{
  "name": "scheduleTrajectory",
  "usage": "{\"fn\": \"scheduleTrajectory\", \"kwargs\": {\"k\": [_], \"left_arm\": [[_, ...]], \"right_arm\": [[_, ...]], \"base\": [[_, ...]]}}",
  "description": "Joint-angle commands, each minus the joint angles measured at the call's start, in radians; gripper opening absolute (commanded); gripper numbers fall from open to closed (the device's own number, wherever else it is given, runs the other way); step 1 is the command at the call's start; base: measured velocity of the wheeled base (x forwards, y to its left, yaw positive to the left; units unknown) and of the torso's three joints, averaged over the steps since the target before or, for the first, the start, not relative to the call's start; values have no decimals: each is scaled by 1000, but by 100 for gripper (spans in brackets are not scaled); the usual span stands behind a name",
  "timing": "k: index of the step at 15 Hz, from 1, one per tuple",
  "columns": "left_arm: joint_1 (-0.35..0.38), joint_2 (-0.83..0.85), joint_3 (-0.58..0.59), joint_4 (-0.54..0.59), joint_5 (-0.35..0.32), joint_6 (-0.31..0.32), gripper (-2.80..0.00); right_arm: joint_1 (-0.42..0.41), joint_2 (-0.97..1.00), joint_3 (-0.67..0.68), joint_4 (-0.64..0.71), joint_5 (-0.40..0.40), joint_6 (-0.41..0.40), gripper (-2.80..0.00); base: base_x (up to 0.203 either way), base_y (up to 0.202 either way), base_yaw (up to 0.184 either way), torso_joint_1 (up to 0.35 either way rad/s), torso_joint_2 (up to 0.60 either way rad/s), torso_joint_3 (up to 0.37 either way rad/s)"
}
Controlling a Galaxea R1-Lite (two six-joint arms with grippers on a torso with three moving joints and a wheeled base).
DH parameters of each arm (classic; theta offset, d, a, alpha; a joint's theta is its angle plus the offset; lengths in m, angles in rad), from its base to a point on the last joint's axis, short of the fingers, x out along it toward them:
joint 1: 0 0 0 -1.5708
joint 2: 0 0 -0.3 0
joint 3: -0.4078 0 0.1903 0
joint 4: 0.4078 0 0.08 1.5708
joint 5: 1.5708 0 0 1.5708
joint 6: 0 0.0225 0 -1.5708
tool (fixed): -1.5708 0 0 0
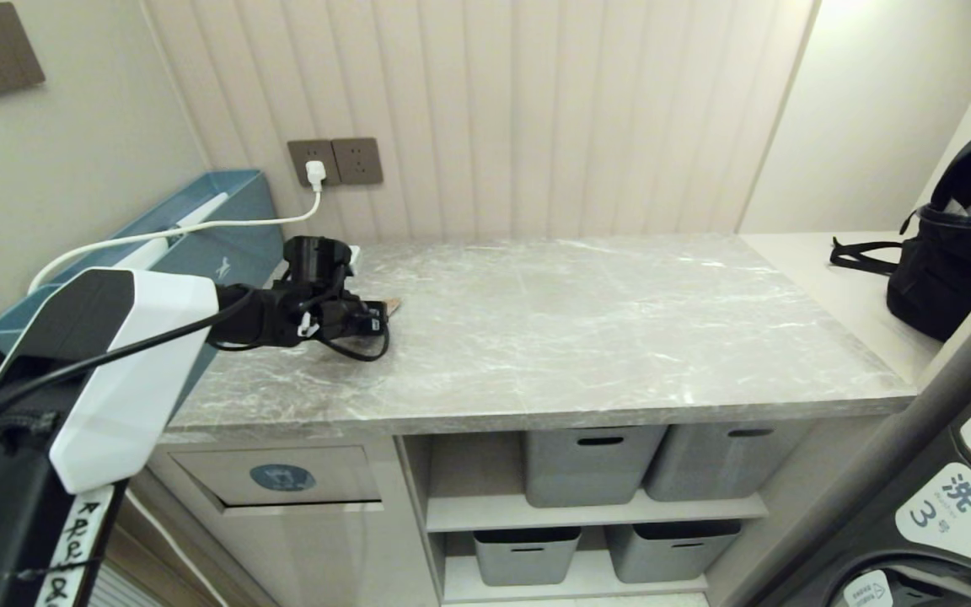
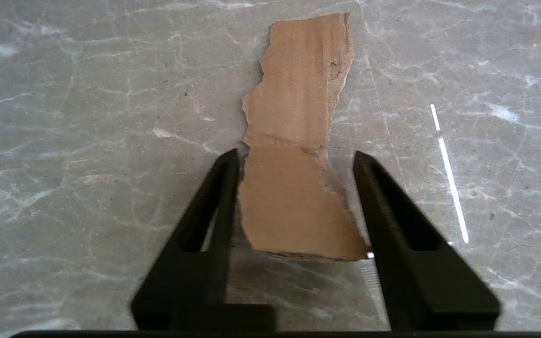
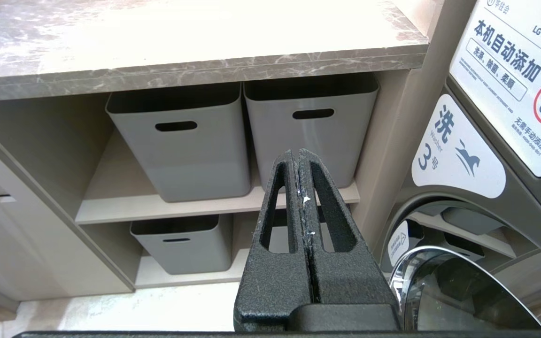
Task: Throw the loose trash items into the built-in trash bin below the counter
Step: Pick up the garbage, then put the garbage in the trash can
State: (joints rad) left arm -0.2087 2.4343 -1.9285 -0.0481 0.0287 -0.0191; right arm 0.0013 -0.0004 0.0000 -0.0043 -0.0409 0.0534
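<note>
Left end effector [image 2: 296, 157] sits low over the bench [image 1: 603, 337], fingers apart and straddling the near half of a cardboard scrap [image 2: 298, 141]; one finger looks to touch the scrap's edge, the other stands just off it, so no firm clamp yet. Scrap lies on the stone with its near half bent up off it, long axis running straight away from the wrist, in line with the fingers, so closing across its narrow width should catch it. Scrap is brown face up, torn ragged edges, a crease across the middle. Only one scrap visible. In the head view it lies at the bench's left rear, near the teal box [image 1: 224, 228]. Right end effector [image 3: 301, 155] is parked above bench level, fingers pressed together, empty, well apart from the scrap. Built-in trash bin [image 1: 283, 477] sits under the bench's left front, flap not pushed in.
</note>
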Motion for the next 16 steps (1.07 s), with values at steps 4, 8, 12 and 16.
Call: {"fn": "scheduleTrajectory", "kwargs": {"k": [4,8,12,16], "left_arm": [[-1,-3,0,-1,0,-1,-280],[-1,-14,0,-1,0,-2,-280],[-7,-110,50,13,-82,-10,-280],[-8,-326,236,12,-181,-82,-280]], "right_arm": [[0,0,1,0,-1,0,-280],[0,0,0,0,-1,0,-280],[0,0,1,0,-1,0,-280],[0,0,2,0,-1,0,-280]], "base": [[0,0,0,0,0,0],[0,0,0,0,0,0],[0,0,0,0,0,0],[0,0,0,0,0,0]]}}
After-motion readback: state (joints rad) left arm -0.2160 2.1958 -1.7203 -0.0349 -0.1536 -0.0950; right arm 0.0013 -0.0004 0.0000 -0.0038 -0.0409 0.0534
